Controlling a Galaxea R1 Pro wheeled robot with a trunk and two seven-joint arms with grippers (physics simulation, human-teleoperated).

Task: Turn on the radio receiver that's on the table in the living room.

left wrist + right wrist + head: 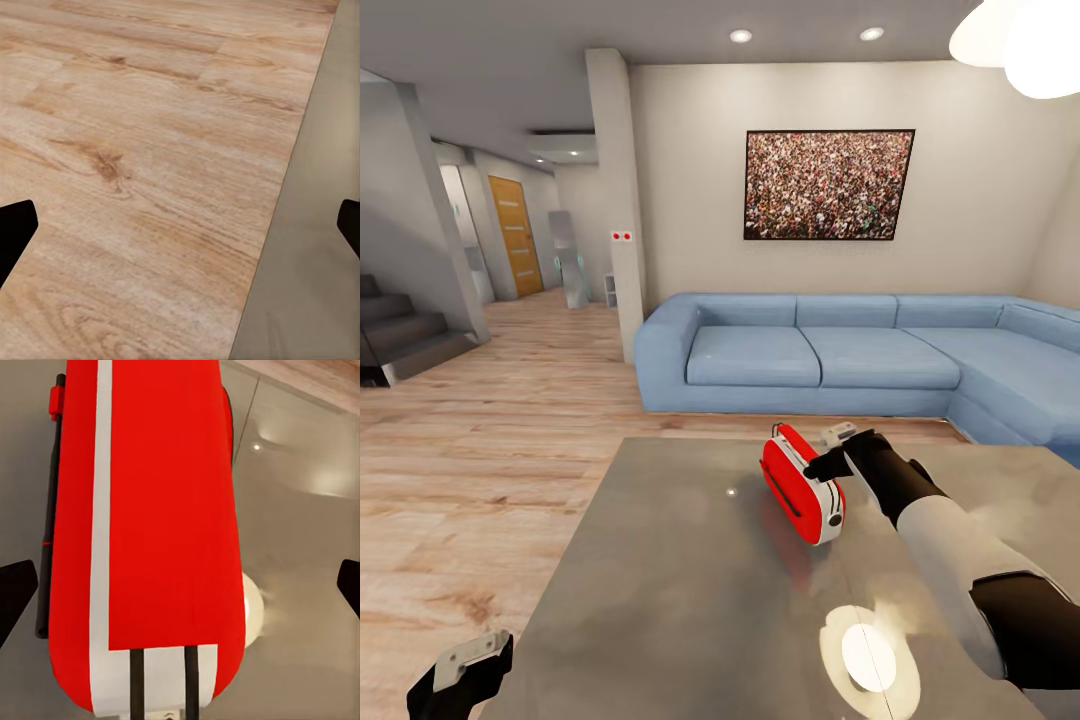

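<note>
Living room first: light wood floor, a long blue sofa along the back wall, a framed crowd picture above it, and the low grey table right in front of the robot with a lamp glare bouncing off its glossy top.

Now the working end. The right gripper is out over the far part of the table, sitting right at the upper end of the radio. In the right wrist view its fingers show as dark tips at both edges of the frame, so it's spread wide and holding nothing, with the radio's red and white body lying straight between them and very close. Whether a finger is actually touching the radio I can't tell from the head view; it looks like touching or just shy of it.

The radio itself stands tilted on the tabletop, thin black handle along one side.

The left gripper hangs low off the near left corner of the table, also spread wide, empty, looking down at floor and table edge.

Progress-wise, I'd say the getting-there part is done: robot's at the table, hand's on target. What's left is the actual press or switch, and nothing here shows the radio being on yet.
</note>
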